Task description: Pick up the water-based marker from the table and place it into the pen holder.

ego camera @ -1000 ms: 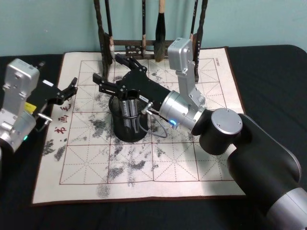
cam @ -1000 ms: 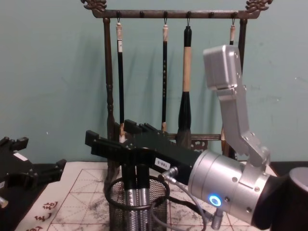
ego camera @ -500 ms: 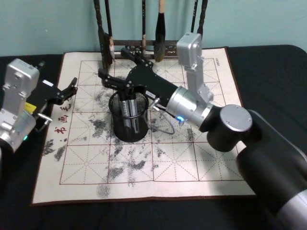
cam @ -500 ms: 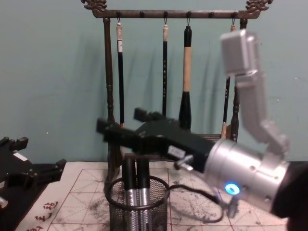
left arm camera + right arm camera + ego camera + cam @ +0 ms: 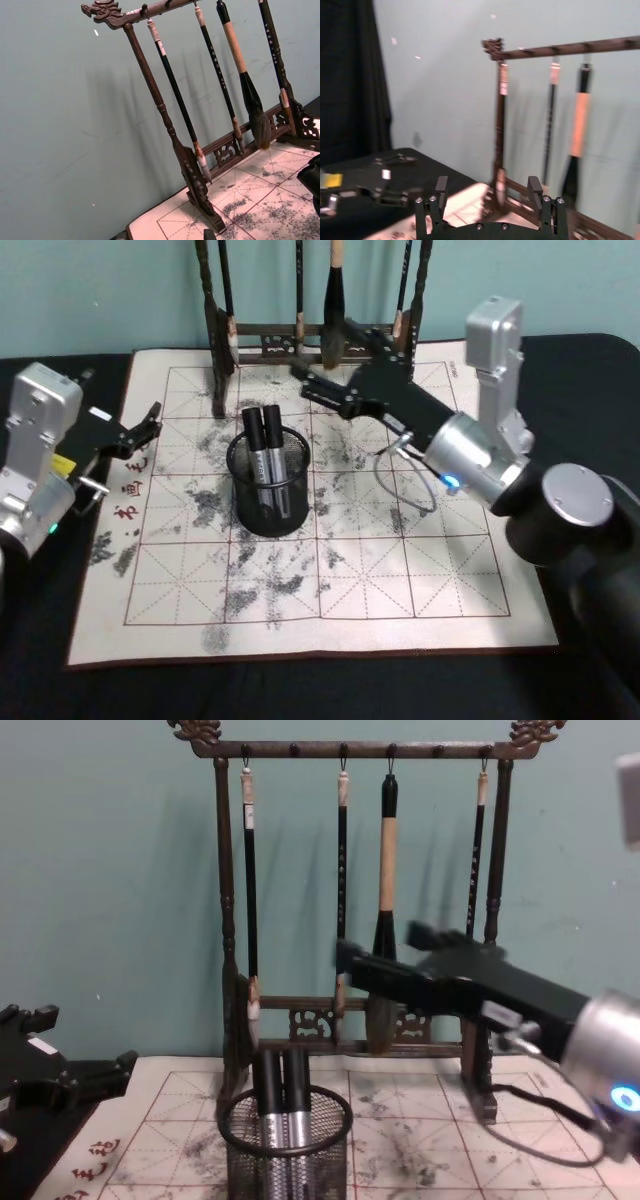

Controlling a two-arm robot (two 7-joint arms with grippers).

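Your left gripper [image 5: 140, 427] sits parked at the table's [image 5: 40, 680] left edge, fingers apparently apart. Two markers [image 5: 262, 440] stand upright in the pen holder [image 5: 268, 495] on the mat [image 5: 400, 580]. Your right gripper [image 5: 320, 380] hovers empty, released, beside the brush rack [image 5: 230, 920].

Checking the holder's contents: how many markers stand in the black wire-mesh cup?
2. Both black-capped, silver-barrelled markers stand upright side by side in the round black wire-mesh pen holder: one on the robot's left, one on its right. A shorter item inside could be hidden.
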